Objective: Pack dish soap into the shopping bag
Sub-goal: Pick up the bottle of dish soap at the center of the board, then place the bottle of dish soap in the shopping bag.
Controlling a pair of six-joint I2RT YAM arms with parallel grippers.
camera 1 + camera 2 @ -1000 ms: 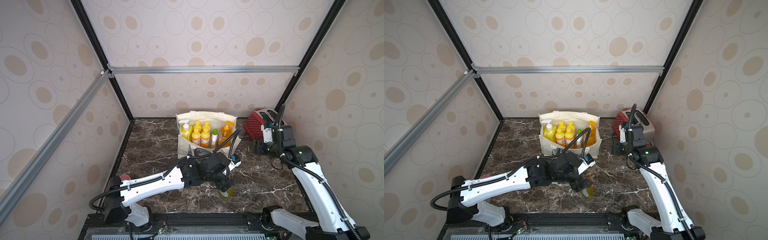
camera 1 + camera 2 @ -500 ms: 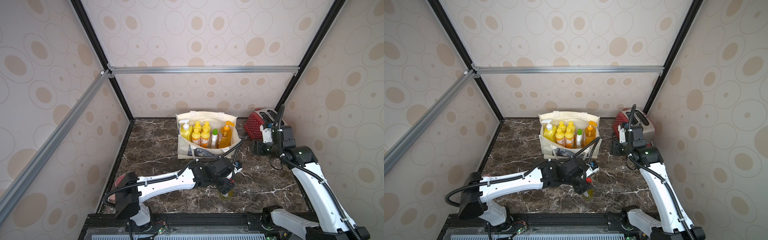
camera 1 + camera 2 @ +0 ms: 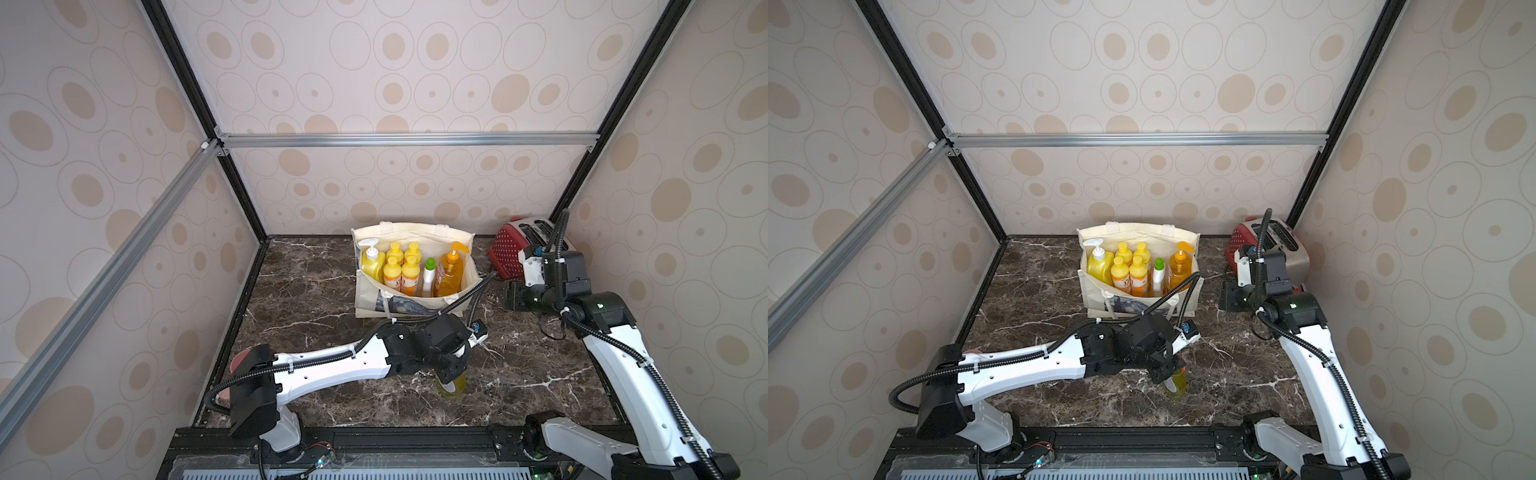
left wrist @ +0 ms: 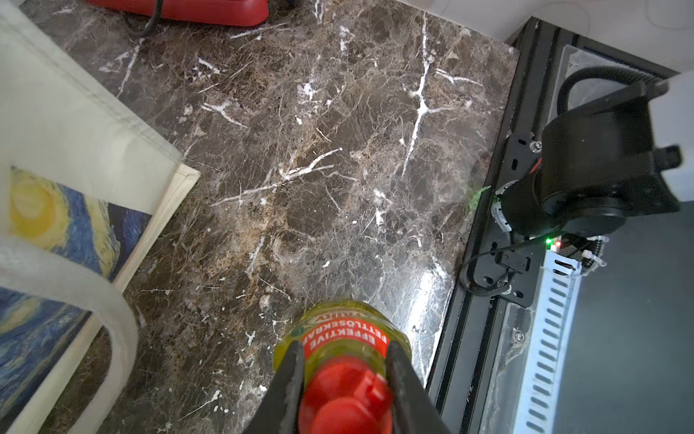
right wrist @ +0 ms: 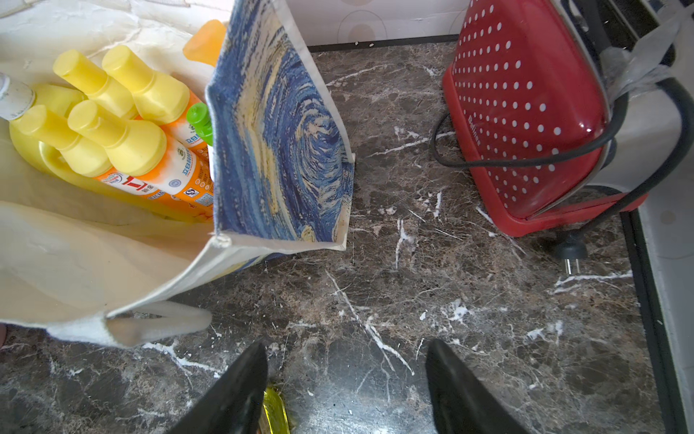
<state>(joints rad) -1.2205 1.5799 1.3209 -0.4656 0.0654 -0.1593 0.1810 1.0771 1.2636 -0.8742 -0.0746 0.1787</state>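
The cream shopping bag stands open at the back middle, its starry print showing in the wrist views. Inside stand a yellow white-pump bottle, several small orange yellow-capped bottles, a white green-capped one and an amber orange-pump one. A yellow-green red-capped dish soap bottle stands near the front edge. My left gripper is shut on its neck from above. My right gripper hangs open and empty right of the bag.
A red dotted toaster sits in the back right corner, its black cord and plug lying on the marble. A white rope handle droops off the bag's front. The black frame rail runs close beside the held bottle.
My left arm has sunk lower over the red-capped bottle and its jaws have closed in on the neck. The right arm has stayed put.
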